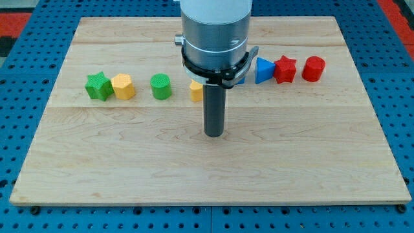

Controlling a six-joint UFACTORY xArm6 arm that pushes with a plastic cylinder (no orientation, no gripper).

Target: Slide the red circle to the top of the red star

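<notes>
Our tip (213, 134) rests on the bare counter (129, 168), touching no block; we have no pincer to open or close. From it the red circle (313, 68) lies toward two o'clock, just at three o'clock of the red star (284, 69).

Red plastic circle block (314, 68), short cylinder standing flat on its base, sits at far right end of the row near the board's top-right. Red plastic star block (284, 69) lies flat just left of it, nearly touching, approx. same height in view.
</notes>
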